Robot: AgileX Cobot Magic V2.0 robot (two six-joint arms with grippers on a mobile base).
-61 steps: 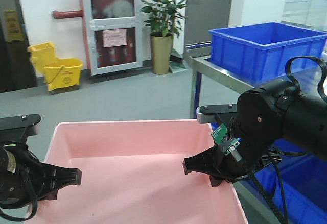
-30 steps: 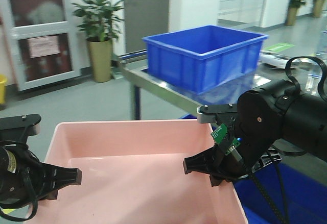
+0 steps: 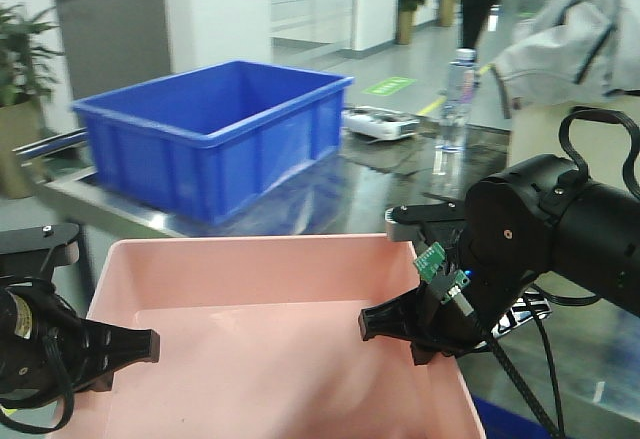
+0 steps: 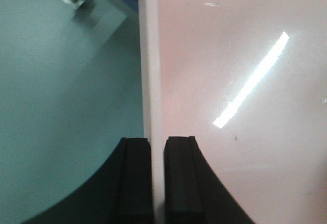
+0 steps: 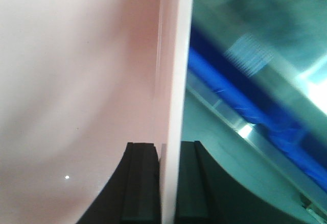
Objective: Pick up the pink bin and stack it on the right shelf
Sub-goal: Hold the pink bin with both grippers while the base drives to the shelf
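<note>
The pink bin [image 3: 265, 329] is held up between both arms, low in the front view. My left gripper [image 3: 125, 347] is shut on its left wall; the wrist view shows the rim [image 4: 150, 81] between the black fingers [image 4: 137, 183]. My right gripper [image 3: 395, 327] is shut on its right wall, with the rim [image 5: 176, 81] between the fingers [image 5: 140, 183]. The right shelf [image 3: 400, 174], a shiny steel rack top, lies right behind the bin and runs to the right.
A deep blue crate [image 3: 215, 134] stands on the steel rack behind the bin. A white device [image 3: 380, 124] and a clear bottle [image 3: 455, 99] sit farther back on it. A grey jacket [image 3: 570, 29] lies draped at the upper right. A potted plant [image 3: 20, 99] stands at the left.
The whole view has swung right: the yellow mop bucket and door have left the frame, and the blue crate and steel rack have slid left to sit behind the bin. Both grips are unchanged.
</note>
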